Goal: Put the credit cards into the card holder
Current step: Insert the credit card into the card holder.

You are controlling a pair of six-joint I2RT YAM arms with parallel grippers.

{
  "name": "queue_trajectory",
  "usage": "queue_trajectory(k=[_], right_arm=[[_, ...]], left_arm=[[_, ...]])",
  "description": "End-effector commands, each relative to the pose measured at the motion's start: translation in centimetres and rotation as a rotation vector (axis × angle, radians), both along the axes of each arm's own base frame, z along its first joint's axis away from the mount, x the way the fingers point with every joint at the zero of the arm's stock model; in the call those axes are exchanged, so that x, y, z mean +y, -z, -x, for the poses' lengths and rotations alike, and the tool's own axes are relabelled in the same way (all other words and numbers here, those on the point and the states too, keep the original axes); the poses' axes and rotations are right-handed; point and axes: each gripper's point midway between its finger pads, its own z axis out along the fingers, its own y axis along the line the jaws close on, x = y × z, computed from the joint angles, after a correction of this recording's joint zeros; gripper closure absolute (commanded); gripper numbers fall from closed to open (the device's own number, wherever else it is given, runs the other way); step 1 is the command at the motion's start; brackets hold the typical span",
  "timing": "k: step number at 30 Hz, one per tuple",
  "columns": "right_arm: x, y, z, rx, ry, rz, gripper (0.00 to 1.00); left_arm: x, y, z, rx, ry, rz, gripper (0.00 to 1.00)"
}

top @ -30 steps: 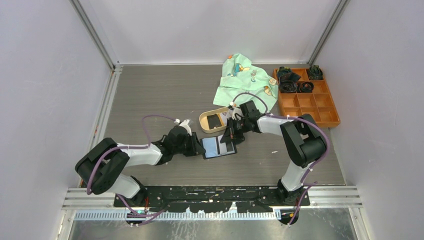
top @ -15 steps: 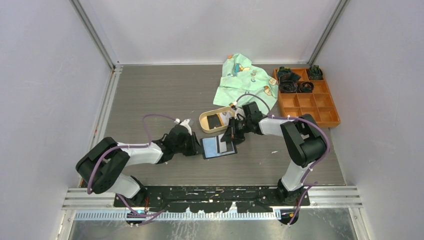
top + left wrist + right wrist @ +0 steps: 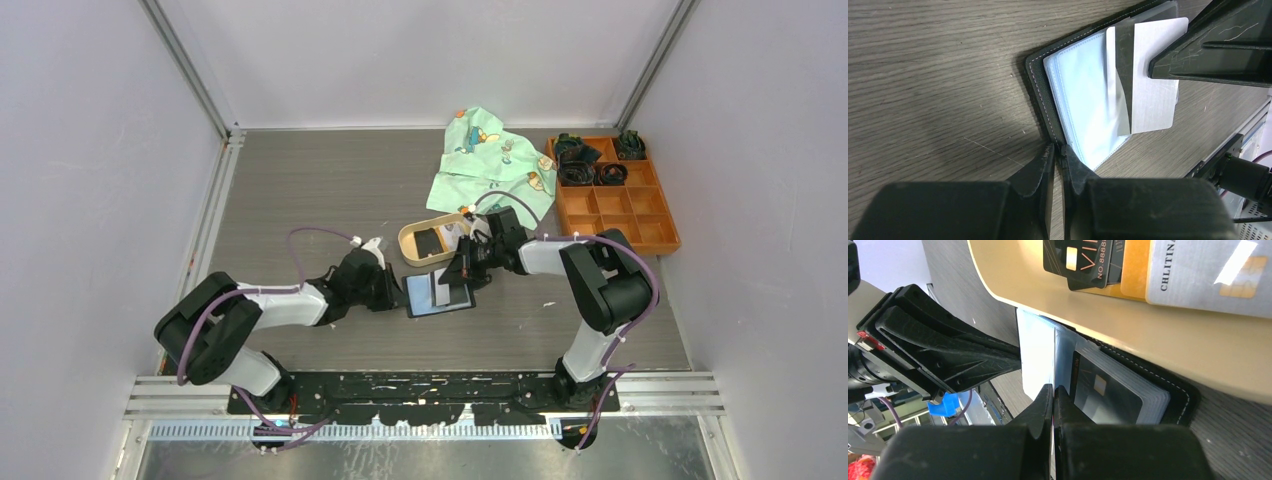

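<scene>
The black card holder (image 3: 425, 300) lies open in mid-table, its clear sleeves (image 3: 1083, 100) facing up. My left gripper (image 3: 400, 293) is shut on its left leather edge (image 3: 1040, 90), with the fingertips meeting at the rim (image 3: 1060, 150). My right gripper (image 3: 456, 279) is shut on a pale grey-white credit card (image 3: 1153, 75) and holds it on edge over the sleeves (image 3: 1034, 355). A dark card (image 3: 1103, 390) sits inside a sleeve. More credit cards (image 3: 1208, 275) lie in the tan tray (image 3: 1148, 335) behind the holder.
The tan oval tray (image 3: 405, 245) sits just behind the holder. A green printed cloth (image 3: 490, 160) lies behind it. An orange compartment box (image 3: 615, 205) with dark items stands at the back right. Both arms crowd around the holder.
My right gripper has shifted the card a little left and nearer, further over the open holder. The left gripper has just closed on the holder's edge.
</scene>
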Motion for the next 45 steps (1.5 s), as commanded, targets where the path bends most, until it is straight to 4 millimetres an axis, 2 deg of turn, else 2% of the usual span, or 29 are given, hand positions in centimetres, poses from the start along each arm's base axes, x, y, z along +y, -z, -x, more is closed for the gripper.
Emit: queue_trajectory(k=[1,7,23,31,36,45], right_arm=[[0.5,-1.0,-0.5,-0.033,-0.009,-0.040,0.99],[-0.2,0.3,0.5,0.008,-0.039,0.023,0.99],[-1.6,1.1,0.5,0.036,0.029,0.129,0.99],[0.2,0.9,1.5,0.071,-0.029,0.050,0.99],[1.4,0.6,1.2,0.053,-0.059,0.005,0.99],[1.8,0.5,0.9,0.038,-0.065,-0.009,0.97]], left_arm=[[0.1,0.9,0.4,0.025,0.021,-0.034,0.89],[0.3,0.6,0.4,0.021,0.016,-0.042,0.89],[0.2,0.2,0.4,0.016,0.021,-0.038,0.90],[-0.1,0.3,0.4,0.019,0.028,-0.027,0.90],[0.0,0.3,0.5,0.020,0.024,-0.026,0.90],[0.2,-0.3,0.5,0.008,0.021,-0.025,0.87]])
